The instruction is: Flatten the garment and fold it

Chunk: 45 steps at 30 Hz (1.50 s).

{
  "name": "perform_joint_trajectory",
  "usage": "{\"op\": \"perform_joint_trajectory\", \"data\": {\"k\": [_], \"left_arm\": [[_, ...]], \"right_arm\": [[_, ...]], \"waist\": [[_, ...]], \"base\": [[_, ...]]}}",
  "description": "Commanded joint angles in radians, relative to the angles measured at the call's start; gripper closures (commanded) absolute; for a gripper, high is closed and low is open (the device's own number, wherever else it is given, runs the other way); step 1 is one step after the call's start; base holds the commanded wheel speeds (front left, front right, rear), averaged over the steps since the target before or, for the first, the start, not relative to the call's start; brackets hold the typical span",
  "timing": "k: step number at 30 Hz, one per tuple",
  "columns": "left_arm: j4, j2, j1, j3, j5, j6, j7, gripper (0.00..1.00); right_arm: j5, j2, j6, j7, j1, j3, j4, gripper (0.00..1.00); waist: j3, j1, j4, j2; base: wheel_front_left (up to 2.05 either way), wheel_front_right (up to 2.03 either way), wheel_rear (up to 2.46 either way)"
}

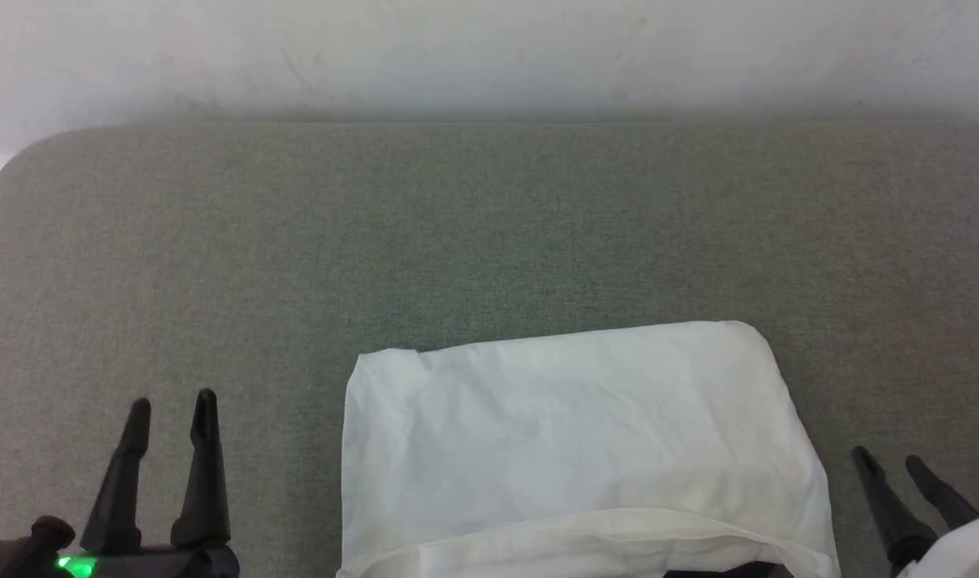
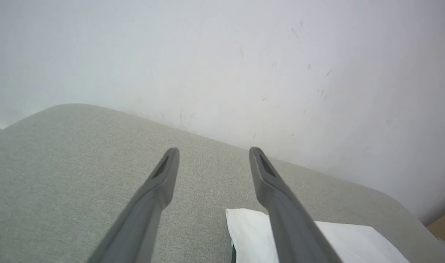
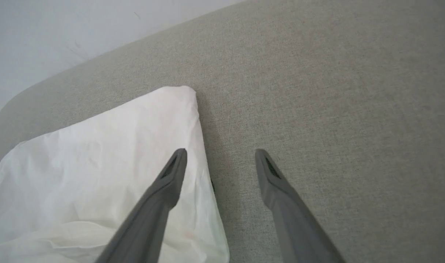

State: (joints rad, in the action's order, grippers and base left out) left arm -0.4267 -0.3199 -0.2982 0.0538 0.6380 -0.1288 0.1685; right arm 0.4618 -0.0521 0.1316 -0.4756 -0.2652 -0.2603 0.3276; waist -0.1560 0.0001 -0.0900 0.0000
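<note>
The garment [image 1: 577, 449] lies folded into a white rectangle on the grey-green fabric surface [image 1: 489, 225], near its front edge; a thin dark strip peeks out under its front hem. My left gripper [image 1: 172, 409] stands open to the left of it, apart from the cloth, with nothing between its fingers. My right gripper [image 1: 887, 461] is open just off the garment's right edge. In the left wrist view my left gripper [image 2: 214, 150] hovers over bare surface with the garment [image 2: 353, 241] beyond the right finger. In the right wrist view my right gripper [image 3: 221, 151] straddles the edge of the garment [image 3: 98, 164].
A white wall [image 1: 489, 56] rises behind the fabric surface. The surface's rounded back left corner [image 1: 31, 160] shows in the head view. Bare fabric stretches behind and to both sides of the garment.
</note>
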Motion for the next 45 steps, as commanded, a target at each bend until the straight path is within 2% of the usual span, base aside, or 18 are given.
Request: {"op": "perform_joint_trajectory", "data": {"k": [1, 6, 18, 19, 20, 21, 22, 25, 29, 34, 41, 45], "left_arm": [[-0.001, -0.007, 0.026, -0.001, -0.064, -0.010, 0.036, 0.00], [0.021, -0.002, 0.047, 0.016, -0.160, -0.020, 0.072, 0.00], [0.071, 0.024, 0.065, 0.045, -0.154, 0.001, 0.081, 0.00], [0.074, 0.024, 0.066, 0.046, -0.152, 0.002, 0.081, 0.00], [0.077, 0.023, 0.067, 0.046, -0.149, 0.003, 0.081, 0.00], [0.078, 0.023, 0.069, 0.046, -0.146, 0.005, 0.080, 0.00], [0.079, 0.023, 0.070, 0.046, -0.143, 0.006, 0.079, 0.00], [0.081, 0.020, 0.074, 0.045, -0.135, 0.009, 0.075, 0.00], [0.080, 0.016, 0.070, 0.041, -0.127, 0.009, 0.071, 0.00], [0.074, 0.010, 0.068, 0.041, -0.123, 0.010, 0.066, 0.00], [0.072, 0.002, 0.070, 0.047, -0.125, 0.010, 0.056, 0.00], [0.074, 0.000, 0.070, 0.051, -0.127, 0.007, 0.052, 0.00]], "right_arm": [[-0.013, 0.002, -0.001, -0.006, 0.031, 0.005, -0.029, 0.00], [-0.045, 0.002, -0.001, -0.056, 0.075, 0.044, -0.106, 0.00], [-0.105, 0.002, -0.001, -0.139, 0.146, 0.109, -0.228, 0.00], [-0.100, 0.002, -0.001, -0.145, 0.149, 0.115, -0.241, 0.06], [-0.097, 0.002, -0.001, -0.152, 0.153, 0.122, -0.254, 0.50], [-0.089, 0.002, -0.001, -0.159, 0.156, 0.128, -0.268, 0.70], [-0.076, 0.002, -0.001, -0.160, 0.160, 0.130, -0.281, 0.99], [-0.050, 0.002, -0.001, -0.152, 0.175, 0.136, -0.313, 1.00], [-0.044, 0.002, -0.001, -0.101, 0.212, 0.096, -0.328, 1.00], [-0.099, 0.002, -0.001, -0.065, 0.264, -0.027, -0.304, 1.00], [-0.212, 0.002, -0.001, -0.086, 0.277, -0.228, -0.221, 1.00], [-0.219, 0.002, -0.001, -0.107, 0.247, -0.258, -0.179, 1.00]], "waist": [[-0.026, -0.0001, -0.016, 0.0000], [-0.056, -0.0001, -0.041, 0.0000], [-0.081, -0.0001, -0.082, 0.0000], [-0.080, -0.0001, -0.082, 0.0000], [-0.080, -0.0001, -0.082, 0.0000], [-0.079, -0.0001, -0.081, 0.0000], [-0.078, -0.0001, -0.080, 0.0000], [-0.072, -0.0001, -0.075, 0.0000], [-0.063, -0.0001, -0.058, 0.0000], [-0.060, -0.0001, -0.032, 0.0000], [-0.061, -0.0001, 0.001, 0.0000], [-0.055, -0.0001, 0.014, 0.0000]], "base": [[0.00, 0.00, 0.00], [0.00, 0.00, 0.00], [0.00, 0.00, 0.00], [0.00, 0.00, 0.00], [0.00, 0.00, 0.00], [0.00, 0.00, 0.00], [0.00, 0.00, 0.00], [0.00, 0.00, 0.00], [0.00, 0.00, 0.00], [0.00, 0.00, 0.00], [0.00, 0.00, 0.00], [0.00, 0.00, 0.00]]}}
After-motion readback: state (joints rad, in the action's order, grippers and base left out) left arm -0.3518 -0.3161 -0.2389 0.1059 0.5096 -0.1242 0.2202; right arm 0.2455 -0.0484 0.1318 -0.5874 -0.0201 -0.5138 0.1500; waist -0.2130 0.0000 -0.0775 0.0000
